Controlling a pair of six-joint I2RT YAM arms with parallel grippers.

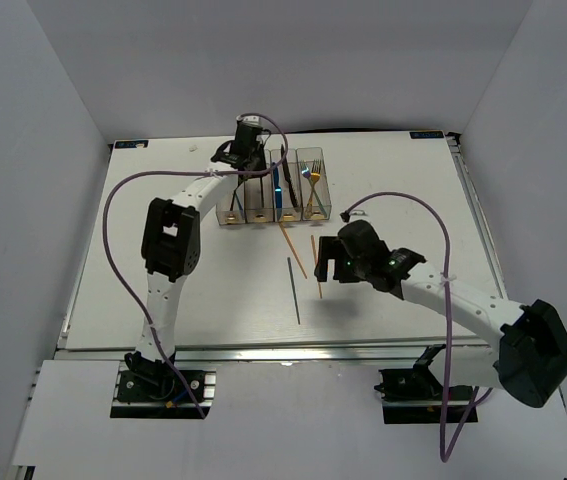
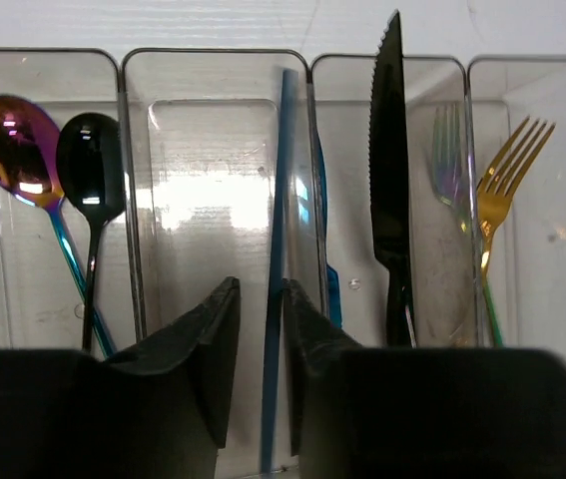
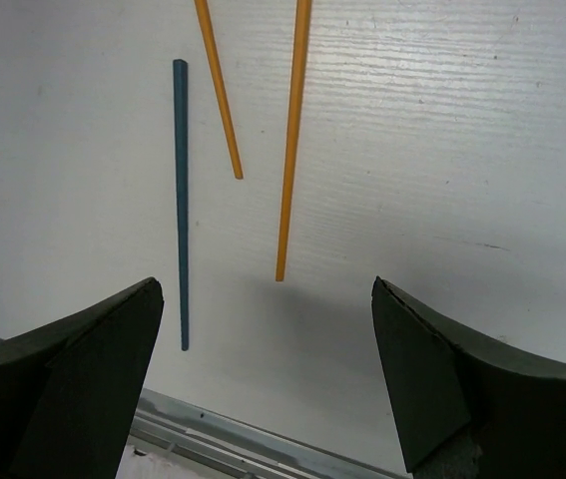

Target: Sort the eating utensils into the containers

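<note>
The four joined clear containers stand at the table's back; my left gripper hovers over them. In the left wrist view the containers hold an iridescent spoon and a black spoon, then a blue chopstick, then a black knife with a blue knife to its left, then an iridescent fork and a gold fork. The left gripper is slightly open; the chopstick stands between its fingers, with a gap on the left. My right gripper is wide open above the table.
A blue chopstick and two gold chopsticks lie loose on the table ahead of the right gripper. In the top view they lie in front of the containers, near the blue chopstick. The table's metal front edge is close below.
</note>
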